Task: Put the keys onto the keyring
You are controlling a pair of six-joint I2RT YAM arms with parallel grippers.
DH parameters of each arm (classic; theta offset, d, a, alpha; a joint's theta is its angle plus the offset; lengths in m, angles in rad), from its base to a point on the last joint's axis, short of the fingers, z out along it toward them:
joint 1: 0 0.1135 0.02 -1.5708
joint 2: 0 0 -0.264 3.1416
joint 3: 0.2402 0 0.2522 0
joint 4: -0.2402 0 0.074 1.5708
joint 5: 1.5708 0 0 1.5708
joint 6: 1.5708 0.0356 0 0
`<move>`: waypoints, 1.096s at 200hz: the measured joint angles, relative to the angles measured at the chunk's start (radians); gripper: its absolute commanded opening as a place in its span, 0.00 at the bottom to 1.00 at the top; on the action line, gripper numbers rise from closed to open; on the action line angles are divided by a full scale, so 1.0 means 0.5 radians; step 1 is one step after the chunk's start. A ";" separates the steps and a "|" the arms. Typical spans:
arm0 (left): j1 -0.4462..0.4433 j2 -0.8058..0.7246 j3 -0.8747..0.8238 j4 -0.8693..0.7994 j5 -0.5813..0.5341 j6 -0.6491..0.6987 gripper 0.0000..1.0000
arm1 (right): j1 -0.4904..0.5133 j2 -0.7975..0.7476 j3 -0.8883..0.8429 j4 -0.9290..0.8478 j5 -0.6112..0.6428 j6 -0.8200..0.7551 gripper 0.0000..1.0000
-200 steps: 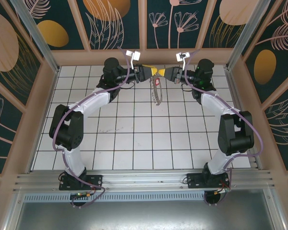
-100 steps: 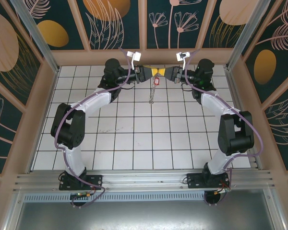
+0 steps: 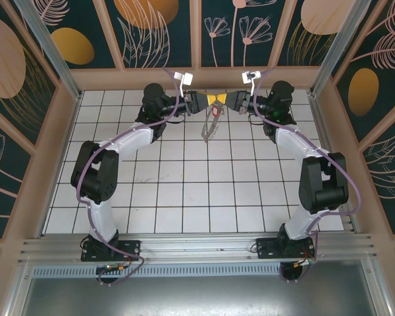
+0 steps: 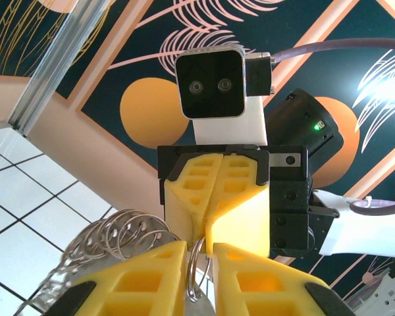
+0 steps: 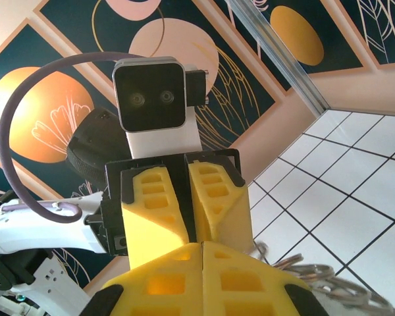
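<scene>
Nearest, over the white tiled table, dangles the low end of the keyring, a large thin metal loop fringed with small silvery pieces. Its long axis runs down from the grippers, about equally near either arm. Just above hangs the tiny key with the red-pink oval head. Farthest, the left gripper and right gripper meet tip to tip. The left's jaws stand narrow around the ring wire, while the right's are pressed together (on what, I cannot tell). Since half a second ago the loop has turned from edge-on to broader, swinging leftward; the grippers have barely shifted.
</scene>
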 measured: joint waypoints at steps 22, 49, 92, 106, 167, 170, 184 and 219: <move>0.000 0.009 0.000 0.020 -0.002 -0.023 0.15 | 0.000 0.005 0.000 0.005 0.000 -0.001 0.00; 0.000 0.015 0.000 0.041 -0.001 -0.045 0.15 | 0.008 0.010 0.001 0.006 -0.001 -0.001 0.00; 0.000 0.022 0.000 0.080 -0.002 -0.073 0.01 | 0.018 0.018 0.005 0.005 0.000 -0.002 0.00; 0.002 0.023 -0.001 0.092 -0.002 -0.087 0.00 | 0.018 0.018 0.010 0.005 0.000 -0.004 0.00; -0.001 0.023 -0.060 0.229 -0.018 -0.163 0.00 | 0.015 0.009 0.011 -0.009 0.047 -0.014 0.32; -0.001 0.023 -0.066 0.239 -0.018 -0.170 0.00 | 0.011 0.002 0.006 -0.012 0.056 -0.006 0.33; -0.002 0.023 -0.089 0.282 -0.018 -0.203 0.00 | -0.013 -0.057 -0.045 -0.011 0.098 -0.008 0.35; -0.004 0.023 -0.121 0.407 -0.026 -0.291 0.00 | -0.089 -0.327 -0.246 -0.027 0.207 -0.062 0.37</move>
